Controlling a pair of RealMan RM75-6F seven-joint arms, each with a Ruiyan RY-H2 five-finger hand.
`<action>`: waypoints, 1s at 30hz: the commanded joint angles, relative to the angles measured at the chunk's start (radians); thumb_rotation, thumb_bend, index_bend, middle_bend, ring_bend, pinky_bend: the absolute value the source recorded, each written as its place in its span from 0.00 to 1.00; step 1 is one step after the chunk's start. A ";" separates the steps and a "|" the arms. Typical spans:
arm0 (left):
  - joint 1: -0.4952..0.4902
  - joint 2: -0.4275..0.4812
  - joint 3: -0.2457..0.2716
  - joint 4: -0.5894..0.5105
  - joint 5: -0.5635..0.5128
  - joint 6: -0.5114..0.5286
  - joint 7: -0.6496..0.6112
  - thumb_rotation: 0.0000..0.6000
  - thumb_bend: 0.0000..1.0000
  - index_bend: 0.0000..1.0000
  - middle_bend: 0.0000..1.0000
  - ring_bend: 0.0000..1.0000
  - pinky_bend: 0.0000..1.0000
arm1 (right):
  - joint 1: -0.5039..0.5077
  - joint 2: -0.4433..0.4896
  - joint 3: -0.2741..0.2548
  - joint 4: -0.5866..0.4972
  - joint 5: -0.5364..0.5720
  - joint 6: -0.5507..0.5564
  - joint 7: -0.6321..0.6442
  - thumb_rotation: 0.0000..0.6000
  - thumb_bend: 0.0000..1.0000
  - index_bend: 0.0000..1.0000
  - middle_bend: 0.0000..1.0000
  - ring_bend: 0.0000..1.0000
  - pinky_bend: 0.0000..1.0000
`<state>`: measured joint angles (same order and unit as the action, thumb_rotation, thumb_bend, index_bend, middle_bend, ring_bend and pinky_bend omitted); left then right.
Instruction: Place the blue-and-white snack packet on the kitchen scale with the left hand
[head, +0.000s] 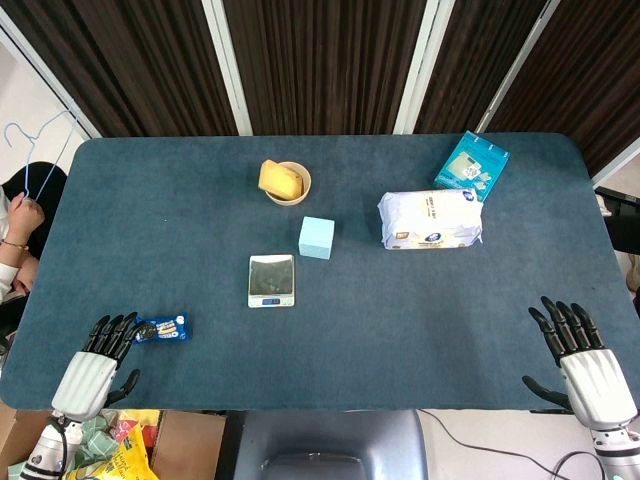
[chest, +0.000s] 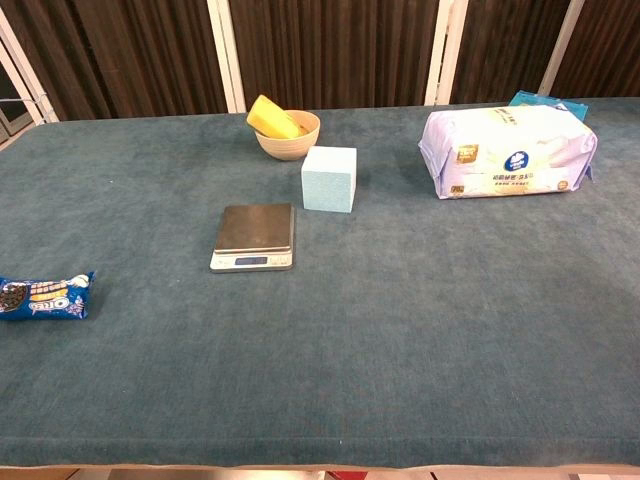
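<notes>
The snack packet (head: 162, 328) lies flat near the table's (head: 400, 340) front-left edge, well left of the scale (head: 271, 280); the left hand (head: 98, 365) hovers beside it, fingers spread, holding nothing; grasping comes first, then carrying it rightward.

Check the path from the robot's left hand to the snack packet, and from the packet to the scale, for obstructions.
Nothing visible blocks either leg. The left robot hand hovers right beside the snack packet, and only bare tabletop separates the packet from the kitchen scale.
</notes>
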<state>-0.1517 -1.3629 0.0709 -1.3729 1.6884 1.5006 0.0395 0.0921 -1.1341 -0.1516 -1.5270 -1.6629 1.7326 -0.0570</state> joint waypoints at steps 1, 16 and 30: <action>0.000 -0.003 -0.005 -0.001 -0.004 0.001 -0.002 1.00 0.38 0.00 0.00 0.00 0.04 | -0.019 0.013 -0.006 0.012 -0.050 -0.049 0.049 1.00 0.25 0.00 0.00 0.00 0.00; -0.116 -0.162 -0.100 0.156 -0.156 -0.233 0.058 1.00 0.36 0.00 0.00 0.78 0.82 | -0.028 0.029 0.004 0.016 -0.104 -0.081 0.093 1.00 0.25 0.00 0.00 0.00 0.00; -0.152 -0.270 -0.125 0.294 -0.230 -0.288 0.175 1.00 0.36 0.48 0.44 0.91 0.95 | -0.035 0.041 0.016 0.011 -0.113 -0.101 0.115 1.00 0.25 0.00 0.00 0.00 0.00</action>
<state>-0.3024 -1.6288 -0.0535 -1.0846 1.4601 1.2100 0.2145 0.0578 -1.0935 -0.1363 -1.5162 -1.7754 1.6314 0.0579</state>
